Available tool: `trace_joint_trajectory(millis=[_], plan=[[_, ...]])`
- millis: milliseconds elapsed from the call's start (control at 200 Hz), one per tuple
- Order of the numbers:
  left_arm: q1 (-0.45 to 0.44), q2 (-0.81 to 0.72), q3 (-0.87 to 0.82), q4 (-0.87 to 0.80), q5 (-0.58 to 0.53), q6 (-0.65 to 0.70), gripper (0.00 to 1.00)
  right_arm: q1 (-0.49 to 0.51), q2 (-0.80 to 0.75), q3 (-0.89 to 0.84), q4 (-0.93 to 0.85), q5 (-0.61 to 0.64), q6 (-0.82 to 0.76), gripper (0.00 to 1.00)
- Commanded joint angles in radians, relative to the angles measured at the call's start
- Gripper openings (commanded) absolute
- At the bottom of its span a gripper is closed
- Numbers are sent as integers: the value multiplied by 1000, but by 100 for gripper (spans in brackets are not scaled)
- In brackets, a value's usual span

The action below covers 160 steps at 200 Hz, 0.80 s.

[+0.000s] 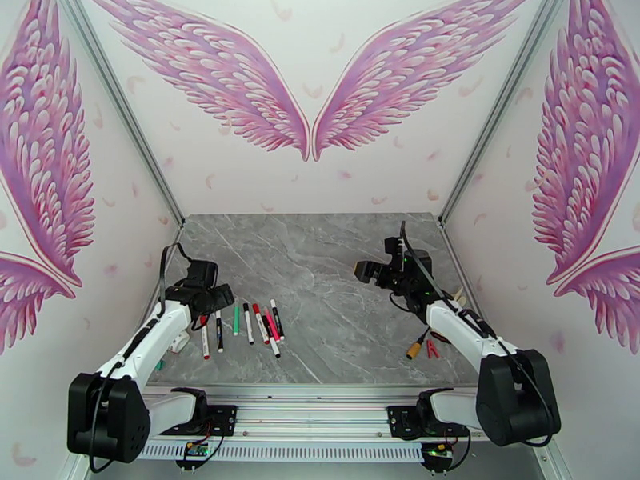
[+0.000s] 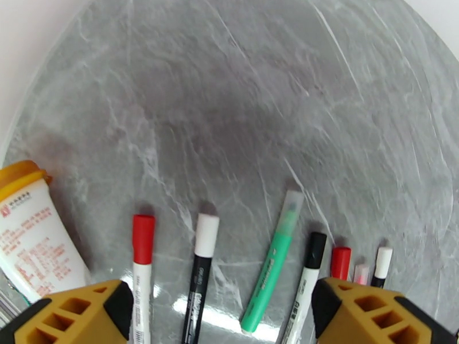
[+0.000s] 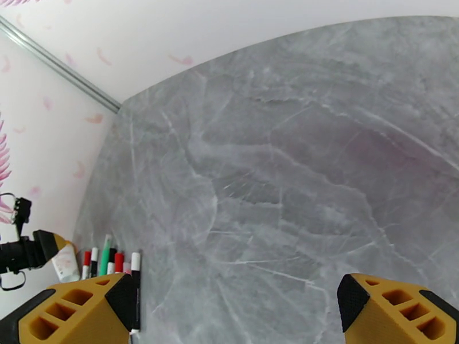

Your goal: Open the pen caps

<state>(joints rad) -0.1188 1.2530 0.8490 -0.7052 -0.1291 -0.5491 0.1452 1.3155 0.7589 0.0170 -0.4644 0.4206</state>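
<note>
The pens (image 1: 248, 323) lie in a row on the grey desk (image 2: 229, 110), caps (image 2: 143, 230) all on and pointing away from the arms, the green pen (image 2: 273, 265) about in the middle. The left end effector (image 2: 221, 308) hangs well above the cap ends of the row, fingers wide apart and gripping nothing. Between them sit the green pen, the black pen with a white cap (image 2: 198, 282) just left of it, and the red-capped pen (image 2: 142, 282) beyond.

That spread worries me: lowering and closing from here could catch two barrels at once, or set one rolling into its neighbours. A white tube with an orange lid (image 2: 31, 236), further left of the green pen, could get knocked.

The right end effector (image 3: 229, 311), also spread open and empty, sits well right of the green pen. A grip too near a cap would leave it nothing to pull.
</note>
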Motion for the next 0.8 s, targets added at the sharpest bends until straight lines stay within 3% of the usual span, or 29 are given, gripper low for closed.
trace_joint_trajectory(millis=[0, 105, 215, 425, 795], plan=[[-13, 52, 0, 0, 142, 25, 81, 16, -37, -5, -33, -73, 25, 99], [-38, 125, 38, -28, 150, 73, 74, 16, -41, 14, -84, -82, 19, 99], [-60, 195, 71, -37, 148, 108, 59, 17, -47, 22, -111, -93, 12, 99], [-88, 304, 107, -45, 113, 129, 46, 19, -81, 9, -133, -104, 2, 99], [-104, 409, 134, -41, 88, 148, 35, 18, -117, 8, -187, -115, 27, 99]])
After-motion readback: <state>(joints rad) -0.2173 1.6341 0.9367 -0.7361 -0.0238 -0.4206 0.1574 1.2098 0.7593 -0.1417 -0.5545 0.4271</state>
